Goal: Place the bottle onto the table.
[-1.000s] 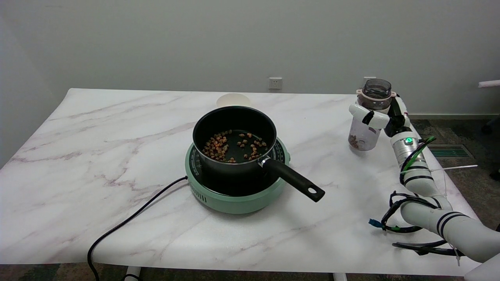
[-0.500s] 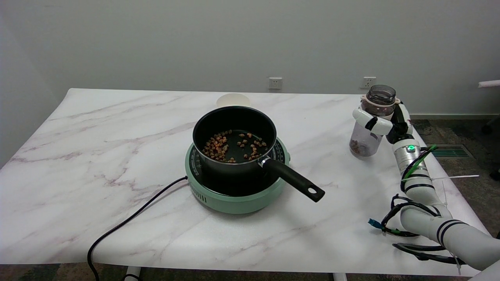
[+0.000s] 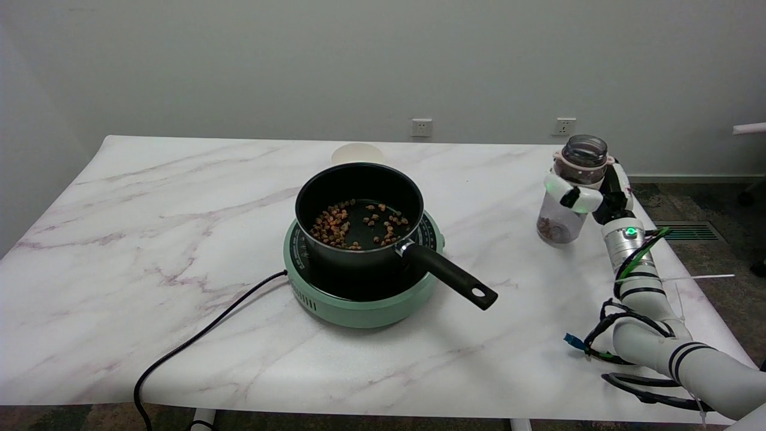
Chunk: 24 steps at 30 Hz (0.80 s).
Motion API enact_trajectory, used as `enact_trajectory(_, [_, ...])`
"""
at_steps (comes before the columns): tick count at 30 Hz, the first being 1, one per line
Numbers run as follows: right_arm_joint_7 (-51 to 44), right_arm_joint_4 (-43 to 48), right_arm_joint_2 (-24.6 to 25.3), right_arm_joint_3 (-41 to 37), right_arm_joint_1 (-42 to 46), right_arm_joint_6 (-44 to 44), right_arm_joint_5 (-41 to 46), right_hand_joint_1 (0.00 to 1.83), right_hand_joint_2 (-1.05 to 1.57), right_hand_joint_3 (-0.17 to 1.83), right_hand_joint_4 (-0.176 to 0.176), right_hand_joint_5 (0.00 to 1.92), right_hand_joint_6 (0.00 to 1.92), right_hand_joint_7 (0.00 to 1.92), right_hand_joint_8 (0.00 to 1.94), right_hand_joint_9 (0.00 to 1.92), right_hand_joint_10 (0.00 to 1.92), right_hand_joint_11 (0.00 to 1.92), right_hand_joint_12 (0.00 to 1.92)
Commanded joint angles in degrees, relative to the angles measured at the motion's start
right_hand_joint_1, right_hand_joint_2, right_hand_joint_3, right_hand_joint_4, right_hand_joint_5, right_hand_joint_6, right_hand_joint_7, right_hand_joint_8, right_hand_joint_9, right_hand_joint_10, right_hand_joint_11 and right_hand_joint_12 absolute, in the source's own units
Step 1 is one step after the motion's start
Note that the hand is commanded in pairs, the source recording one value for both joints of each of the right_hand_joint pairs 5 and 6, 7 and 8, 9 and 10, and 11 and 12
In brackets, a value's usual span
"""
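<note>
A clear plastic bottle (image 3: pixel 562 215) with an open dark neck and a few brown pellets at its bottom stands upright near the table's right side. My right hand (image 3: pixel 589 191) grips it around the upper body, fingers wrapped across its front. The bottle's base is at or just above the marble tabletop (image 3: pixel 149 239); whether it touches I cannot tell. The arm reaches in from the lower right.
A black saucepan (image 3: pixel 359 206) holding brown pellets sits on a green hotplate (image 3: pixel 359 299) mid-table, its handle (image 3: pixel 455 278) pointing toward the front right. A black power cord (image 3: pixel 197 338) runs off the front left. A pale round lid (image 3: pixel 357 154) lies behind the pan.
My hand has lowered the bottle slightly over the last second. Pan and hotplate have not moved.
</note>
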State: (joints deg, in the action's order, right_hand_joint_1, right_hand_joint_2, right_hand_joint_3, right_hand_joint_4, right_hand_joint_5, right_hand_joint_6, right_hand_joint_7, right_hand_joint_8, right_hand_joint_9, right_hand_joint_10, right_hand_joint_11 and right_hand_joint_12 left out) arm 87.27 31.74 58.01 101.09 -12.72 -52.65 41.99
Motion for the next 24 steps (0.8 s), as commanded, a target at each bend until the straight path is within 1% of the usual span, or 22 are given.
enact_trajectory(1, [-0.33, -0.19, 0.21, -0.06, 0.28, -1.33, 0.07, 1.39, -0.4, 1.7, 0.0, 0.99, 0.99, 1.32, 1.32, 1.08, 1.08, 0.87, 0.87])
enact_trajectory(2, [-0.33, -0.19, 0.21, -0.06, 0.27, -1.36, 0.07, 1.38, -0.46, 1.66, 0.0, 0.92, 0.92, 1.28, 1.28, 1.05, 1.05, 0.83, 0.83])
enact_trajectory(4, [-0.33, -0.19, 0.21, -0.06, 0.2, -1.57, 0.07, 1.35, -0.56, 1.46, 0.0, 0.78, 0.78, 1.18, 1.18, 0.95, 0.95, 0.72, 0.72])
enact_trajectory(8, [-0.33, -0.19, 0.21, -0.06, 0.2, -1.57, 0.17, 1.34, -0.56, 1.29, 0.0, 0.68, 0.68, 1.11, 1.11, 0.85, 0.85, 0.66, 0.66])
enact_trajectory(10, [-0.33, -0.19, 0.21, -0.06, 0.22, -1.57, 0.23, 1.33, -0.55, 1.23, 0.0, 0.65, 0.65, 1.08, 1.08, 0.83, 0.83, 0.64, 0.64])
enact_trajectory(16, [-0.29, -0.27, 0.21, -0.51, 0.44, -1.55, 0.23, 1.32, -0.54, 1.19, 0.0, 0.61, 0.61, 1.05, 1.05, 0.8, 0.8, 0.62, 0.62])
enact_trajectory(24, [0.15, -0.43, 0.21, -1.84, 1.18, -1.09, 0.23, 1.3, -0.58, 1.2, 0.0, 0.58, 0.58, 1.0, 1.0, 0.75, 0.75, 0.6, 0.6])
